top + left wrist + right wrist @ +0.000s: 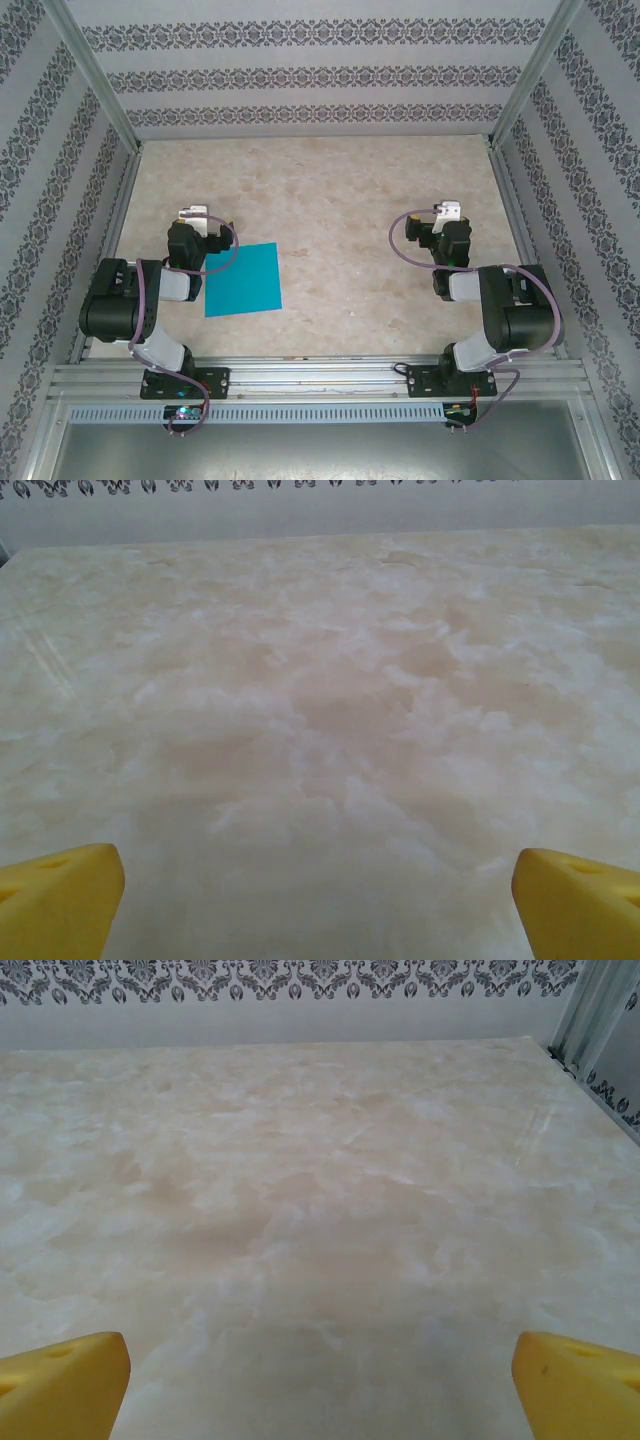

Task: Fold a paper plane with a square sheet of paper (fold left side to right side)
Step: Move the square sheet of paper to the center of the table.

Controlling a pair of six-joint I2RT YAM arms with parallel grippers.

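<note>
The square sheet of paper [243, 279], teal-blue and flat, lies on the marble-patterned table [330, 200] just right of the left arm, its left edge partly under that arm. My left gripper [192, 215] is folded back near its base, a little behind and left of the sheet, open with nothing in it. In the left wrist view the yellow fingertips [60, 900] stand wide apart over bare table. On the right side my right gripper [450, 212] is open too, far from the sheet; its yellow fingertips [62, 1385] frame bare table.
Patterned walls and metal frame posts [95, 75] enclose the table on three sides. An aluminium rail [320, 380] runs along the near edge, carrying both arm bases. The table's right edge and a post [590, 1010] appear in the right wrist view.
</note>
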